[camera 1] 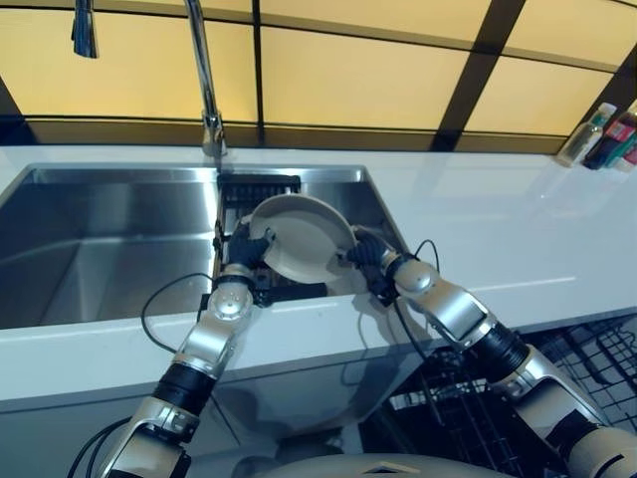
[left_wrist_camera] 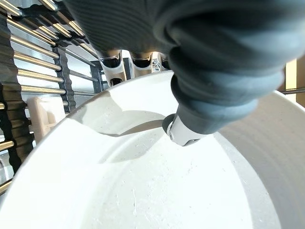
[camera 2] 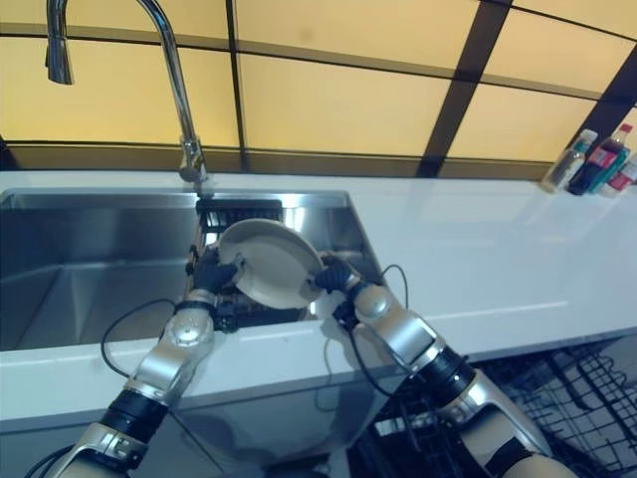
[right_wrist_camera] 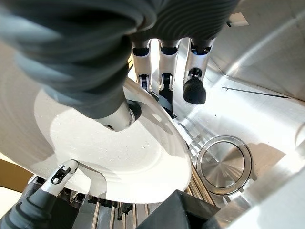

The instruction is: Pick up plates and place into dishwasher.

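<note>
A white plate (camera 1: 304, 237) is held tilted over the right end of the sink, above a black dish rack (camera 1: 259, 186). My left hand (camera 1: 242, 249) grips its left rim. In the left wrist view its thumb (left_wrist_camera: 188, 131) presses the plate's face (left_wrist_camera: 167, 191) and the fingers curl behind the rim. My right hand (camera 1: 366, 254) holds the opposite rim, thumb (right_wrist_camera: 119, 117) on the plate's face (right_wrist_camera: 128, 157), fingers behind the edge. The plate hangs between both hands.
The steel sink (camera 1: 100, 249) spreads to the left, with a tall faucet (camera 1: 204, 80) behind and a drain (right_wrist_camera: 224, 164) below the plate. A white counter (camera 1: 498, 229) runs right, with bottles (camera 1: 607, 134) at its far end. The dishwasher's black wire rack (camera 1: 587, 349) stands open at the lower right.
</note>
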You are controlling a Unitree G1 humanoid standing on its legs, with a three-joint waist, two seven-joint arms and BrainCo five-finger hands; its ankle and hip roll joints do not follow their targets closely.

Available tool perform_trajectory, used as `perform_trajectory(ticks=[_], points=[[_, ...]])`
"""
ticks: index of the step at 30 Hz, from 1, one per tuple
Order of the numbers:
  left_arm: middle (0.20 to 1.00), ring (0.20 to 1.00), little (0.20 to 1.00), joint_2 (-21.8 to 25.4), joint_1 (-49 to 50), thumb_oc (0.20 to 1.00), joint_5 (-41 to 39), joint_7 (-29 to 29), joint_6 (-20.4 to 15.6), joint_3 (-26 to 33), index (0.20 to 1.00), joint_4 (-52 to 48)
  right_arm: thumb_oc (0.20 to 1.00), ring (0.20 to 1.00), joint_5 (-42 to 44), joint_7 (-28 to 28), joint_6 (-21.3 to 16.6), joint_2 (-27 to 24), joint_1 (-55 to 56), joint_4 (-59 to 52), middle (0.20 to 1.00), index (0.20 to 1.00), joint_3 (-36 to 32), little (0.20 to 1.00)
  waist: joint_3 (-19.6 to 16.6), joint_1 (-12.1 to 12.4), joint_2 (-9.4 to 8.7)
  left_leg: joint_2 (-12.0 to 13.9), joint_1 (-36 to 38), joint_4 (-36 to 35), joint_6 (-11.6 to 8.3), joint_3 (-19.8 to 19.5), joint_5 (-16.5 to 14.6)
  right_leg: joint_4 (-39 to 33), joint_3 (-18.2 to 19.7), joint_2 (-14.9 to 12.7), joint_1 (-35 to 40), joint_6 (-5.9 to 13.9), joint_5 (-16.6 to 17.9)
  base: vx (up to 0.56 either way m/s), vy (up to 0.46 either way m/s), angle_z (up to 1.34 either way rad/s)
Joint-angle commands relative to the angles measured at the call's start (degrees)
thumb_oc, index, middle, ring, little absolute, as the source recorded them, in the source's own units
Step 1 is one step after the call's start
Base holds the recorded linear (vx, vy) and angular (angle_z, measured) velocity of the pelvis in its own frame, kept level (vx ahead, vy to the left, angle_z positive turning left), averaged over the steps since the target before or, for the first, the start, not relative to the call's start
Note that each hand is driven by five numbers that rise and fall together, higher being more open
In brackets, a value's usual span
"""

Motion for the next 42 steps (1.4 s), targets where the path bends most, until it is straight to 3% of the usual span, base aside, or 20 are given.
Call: perform_trajectory(ticks=[1,11,12,13,15,31,42], points=[[0.200,0.200,0.200,1.26,-5.45,0.200,2.14,1.24,-1.88,0.07,0.200,-0.93,0.200,0.200,1.27,0.04,-2.91,1.15,-5.38,-3.34,0.200,0.200,-1.32,0.200,-1.67,0.64,0.66,-5.15,-2.59,0.95,5.92,3.22,-4.27,0.45,2.01,3.04,1.00,0.44,-5.26,-0.01,-0.040,0.00],[0.200,0.200,0.200,1.51,-5.67,0.200,0.40,2.10,-1.95,0.25,0.200,-0.48,0.200,0.200,3.13,-3.38,-4.86,2.99,-7.69,-2.35,0.200,0.200,-0.50,0.200,-1.33,1.46,0.37,-4.43,-2.58,0.47,5.16,5.44,-3.90,0.21,-0.47,2.77,0.58,0.60,-4.82,-0.04,-0.019,-0.01],[0.228,0.228,0.228,1.48,-5.84,0.228,-0.06,2.58,-2.22,0.18,0.228,-0.42,0.200,0.200,3.31,-3.60,-4.93,2.85,-8.05,-2.43,0.200,0.200,-0.46,0.200,-1.44,1.40,0.44,-4.37,-2.53,0.39,5.07,5.76,-3.85,0.21,-0.77,2.70,0.58,0.63,-4.83,-0.07,-0.005,-0.03],[0.454,0.454,0.454,1.43,-5.97,0.454,-0.23,2.90,-2.25,0.13,0.454,-0.45,0.200,0.200,3.42,-3.79,-4.97,2.71,-8.28,-2.50,0.200,0.200,-0.49,0.200,-1.52,1.34,0.51,-4.34,-2.52,0.34,5.03,5.98,-3.83,0.21,-0.92,2.68,0.58,0.62,-4.85,-0.08,0.000,-0.06],[1.000,1.000,1.000,1.23,-6.29,1.000,-0.77,3.59,-2.21,0.14,1.000,-0.54,0.200,0.200,3.66,-3.89,-5.16,2.08,-8.76,-2.64,0.200,0.200,-0.77,0.200,-1.66,1.12,0.68,-4.35,-2.59,0.34,4.98,6.22,-3.76,0.21,-0.99,2.67,0.58,0.59,-4.89,-0.09,0.004,-0.09],[1.000,1.000,1.000,-0.47,-9.31,1.000,-2.36,7.33,-1.80,-0.09,1.000,-0.86,0.200,0.200,1.41,-4.62,-7.10,-1.78,-12.94,-4.44,0.200,0.200,-2.61,0.200,-2.68,-0.36,2.29,-4.77,-3.15,1.31,5.22,5.22,-3.76,1.74,-0.66,2.85,0.85,-0.18,-6.47,-0.07,-0.007,-0.01],[1.000,1.000,1.000,-0.23,-8.86,1.000,-3.64,8.13,-1.91,1.37,1.000,0.47,0.200,0.200,-1.89,-8.73,-7.65,-5.50,-14.32,-4.80,0.200,0.200,-7.56,0.200,-3.07,-0.90,2.39,-4.60,-2.80,1.23,5.09,4.87,-4.14,1.58,-0.29,3.28,1.42,-0.37,-6.82,-0.02,-0.022,0.02]])
